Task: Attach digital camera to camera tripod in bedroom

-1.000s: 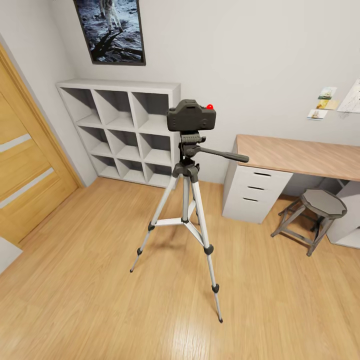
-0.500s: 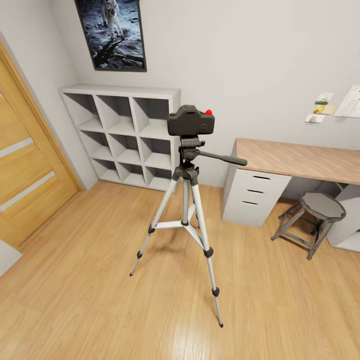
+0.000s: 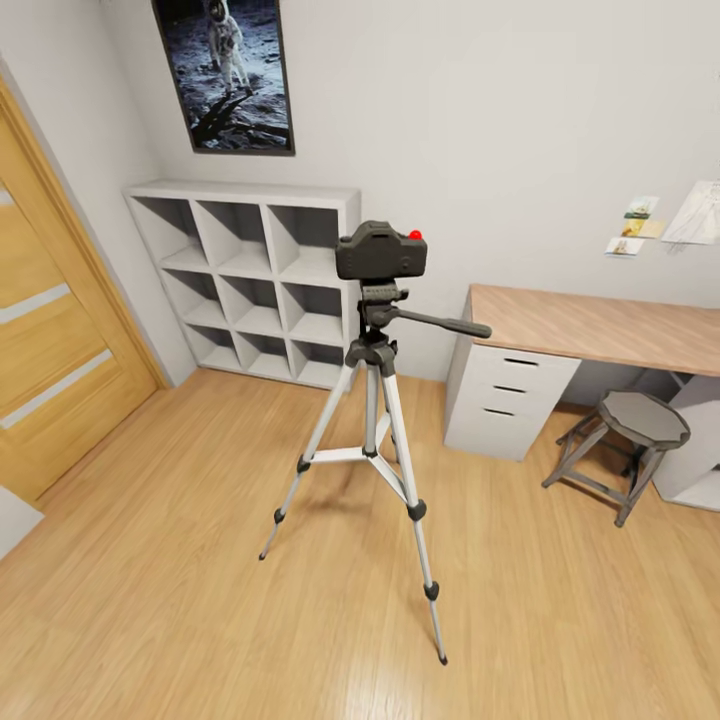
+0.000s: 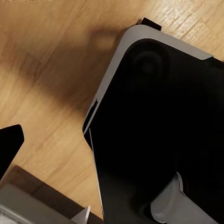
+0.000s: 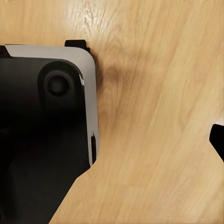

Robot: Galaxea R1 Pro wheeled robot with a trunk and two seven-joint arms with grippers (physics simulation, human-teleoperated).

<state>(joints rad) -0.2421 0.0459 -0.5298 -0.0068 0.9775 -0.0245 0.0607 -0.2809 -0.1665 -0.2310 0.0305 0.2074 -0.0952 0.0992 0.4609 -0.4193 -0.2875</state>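
Taking the tall silver-legged camera tripod (image 3: 372,430) as the landmark, standing on the light wood plank floor (image 3: 180,560) near the middle of the head view: far to its left is one oak door with pale inset stripes (image 3: 45,330), and between door and tripod, against the pale grey wall, one grey cube shelf unit (image 3: 250,280) with nine open compartments (three rows of three). Above the shelves hangs one dark-framed astronaut poster (image 3: 228,75). The tripod shows three telescopic legs with black joints and feet, spread on the floor, and a dark grey head with one long pan handle (image 3: 440,323) reaching to its right. The one small black boxy digital camera (image 3: 382,251) sits upright on top of that head, touching it, its tiny red button uppermost. To the tripod's right stands one wood-topped desk with three white drawers (image 3: 510,385), then one grey stool (image 3: 625,440), with a few small paper notes (image 3: 633,225) pinned on the wall above. Both wrist views look down on plank floor and the robot's dark, grey-edged base (image 4: 158,135); whether either gripper is spread or closed cannot be told.
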